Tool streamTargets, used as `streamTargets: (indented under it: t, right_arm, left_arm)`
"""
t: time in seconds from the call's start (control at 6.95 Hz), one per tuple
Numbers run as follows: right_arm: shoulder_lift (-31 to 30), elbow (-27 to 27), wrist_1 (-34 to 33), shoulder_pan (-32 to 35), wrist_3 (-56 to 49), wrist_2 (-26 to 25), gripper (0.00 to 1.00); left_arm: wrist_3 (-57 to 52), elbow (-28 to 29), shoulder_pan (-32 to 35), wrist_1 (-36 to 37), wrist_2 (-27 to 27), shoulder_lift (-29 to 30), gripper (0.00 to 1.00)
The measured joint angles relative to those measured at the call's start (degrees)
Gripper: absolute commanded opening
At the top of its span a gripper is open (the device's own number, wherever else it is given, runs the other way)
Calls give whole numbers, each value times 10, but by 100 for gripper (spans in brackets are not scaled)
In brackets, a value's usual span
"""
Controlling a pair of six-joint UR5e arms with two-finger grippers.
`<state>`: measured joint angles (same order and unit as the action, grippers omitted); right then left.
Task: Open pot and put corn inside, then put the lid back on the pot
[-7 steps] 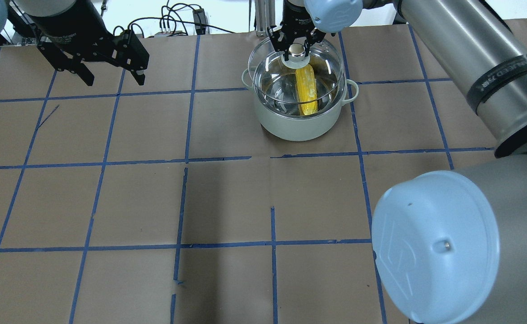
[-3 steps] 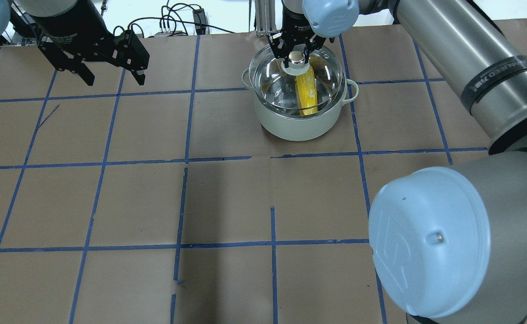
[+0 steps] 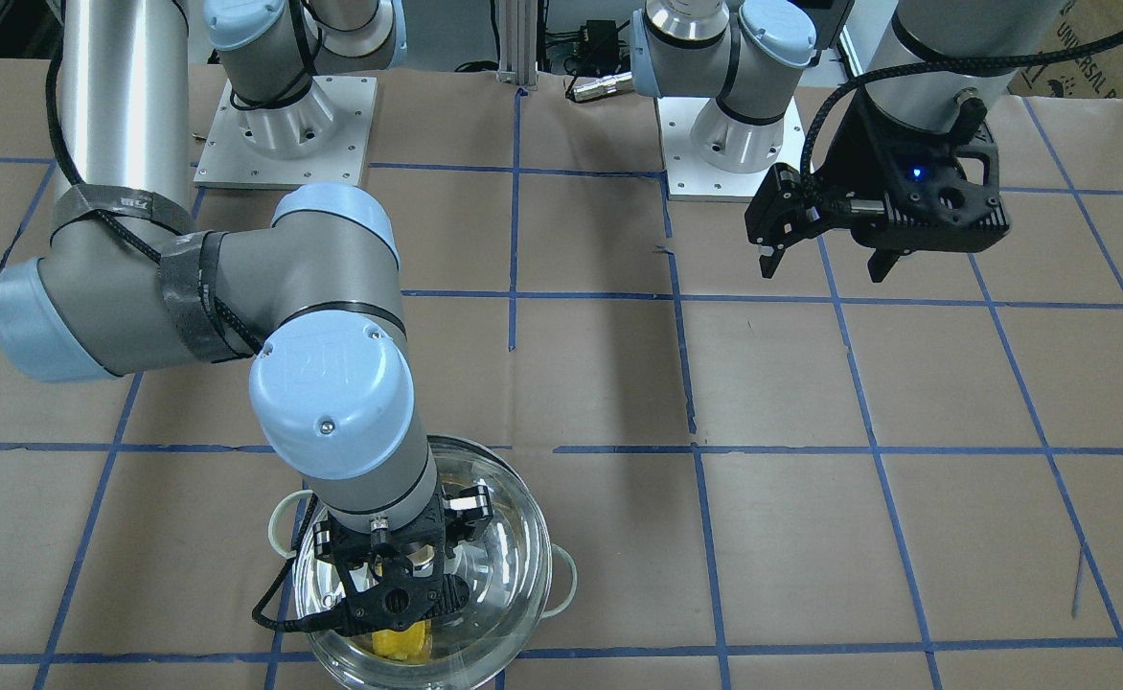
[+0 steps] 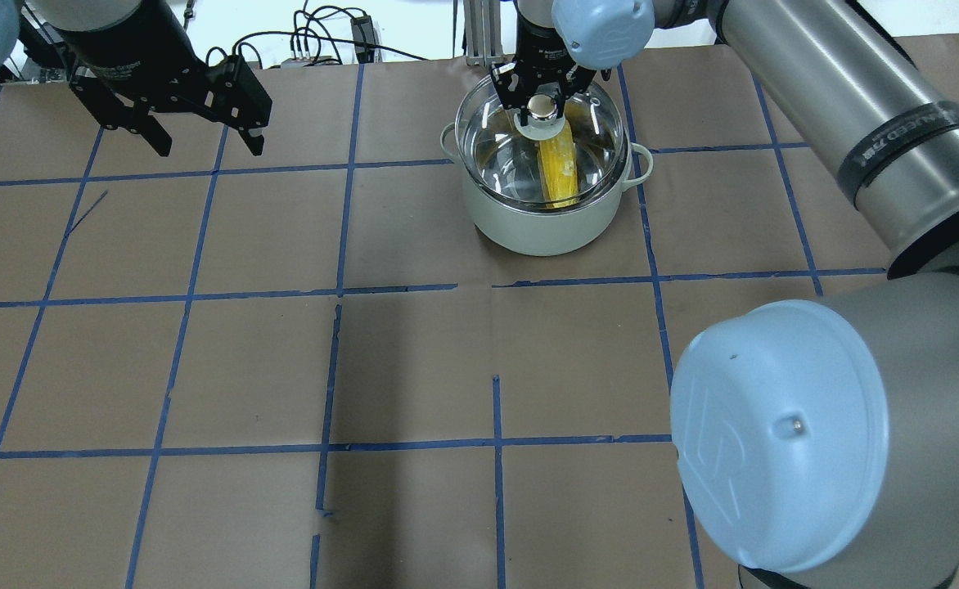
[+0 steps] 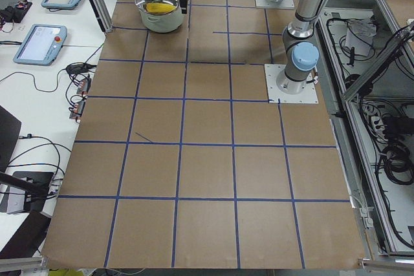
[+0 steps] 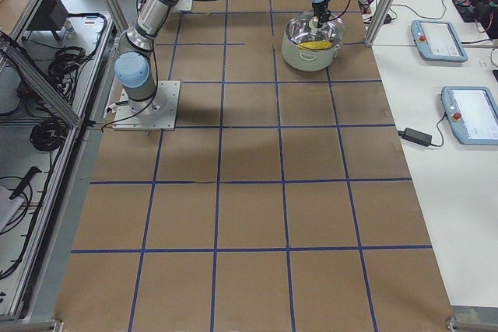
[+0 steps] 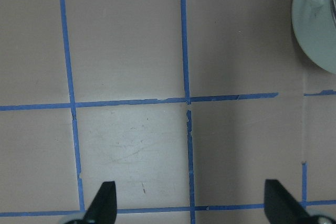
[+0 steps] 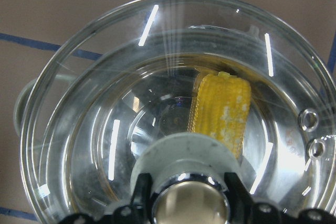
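The pot stands on the far middle part of the table, and it also shows in the front view. The yellow corn lies inside it, seen through the glass in the right wrist view. My right gripper is shut on the lid's metal knob and holds the clear lid level over the pot's rim. I cannot tell whether the lid touches the rim. My left gripper is open and empty above the far left of the table, well away from the pot.
Brown paper with a blue tape grid covers the table. Cables and boxes lie along the far edge behind the pot. Two arm bases stand at the robot's side. Operator tablets lie on a side table.
My right gripper has lowered the lid toward the pot and centred it over the rim. The corn and the left gripper have not moved.
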<state>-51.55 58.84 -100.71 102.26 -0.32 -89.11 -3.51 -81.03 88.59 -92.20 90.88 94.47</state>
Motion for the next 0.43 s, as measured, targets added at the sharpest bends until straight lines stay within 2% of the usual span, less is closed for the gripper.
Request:
streamTargets:
  t: [0.43]
  right_arm:
    - [-7,4,18,0,0,-5,4]
  left_arm:
    - [0,0,-1,0,2,-1,100]
